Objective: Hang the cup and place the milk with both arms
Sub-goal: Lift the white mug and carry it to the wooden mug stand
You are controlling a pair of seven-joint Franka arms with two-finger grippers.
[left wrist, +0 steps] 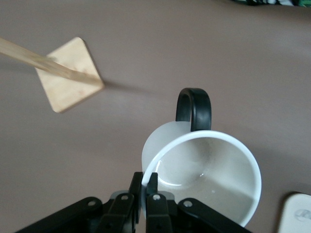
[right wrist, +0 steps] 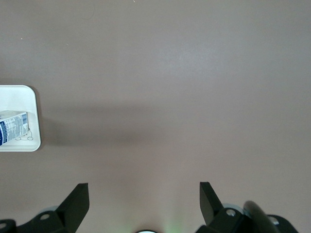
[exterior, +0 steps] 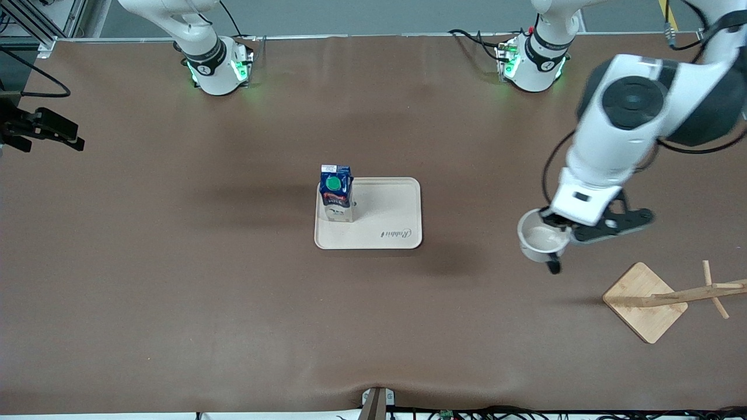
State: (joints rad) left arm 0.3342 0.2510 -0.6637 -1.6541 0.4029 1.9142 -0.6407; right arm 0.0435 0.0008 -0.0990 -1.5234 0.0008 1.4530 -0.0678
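Observation:
The white cup (exterior: 540, 238) hangs in the air over bare table between the tray and the wooden rack. My left gripper (exterior: 561, 230) is shut on its rim. In the left wrist view the two fingers (left wrist: 137, 183) pinch the cup's wall (left wrist: 209, 174), and its black handle (left wrist: 194, 109) points away from the gripper (left wrist: 146, 180). The milk (exterior: 337, 192) stands upright on the tray's end toward the right arm. My right gripper (right wrist: 143, 187) waits open and holds nothing, up over the table's right-arm end (exterior: 49, 137). The milk (right wrist: 12, 127) shows at the edge of the right wrist view.
A beige tray (exterior: 397, 233) lies at the table's middle. A wooden rack with a square base (exterior: 645, 303) and a pegged post (exterior: 694, 293) stands at the left arm's end, nearer the front camera than the cup. Its base (left wrist: 70, 73) shows in the left wrist view.

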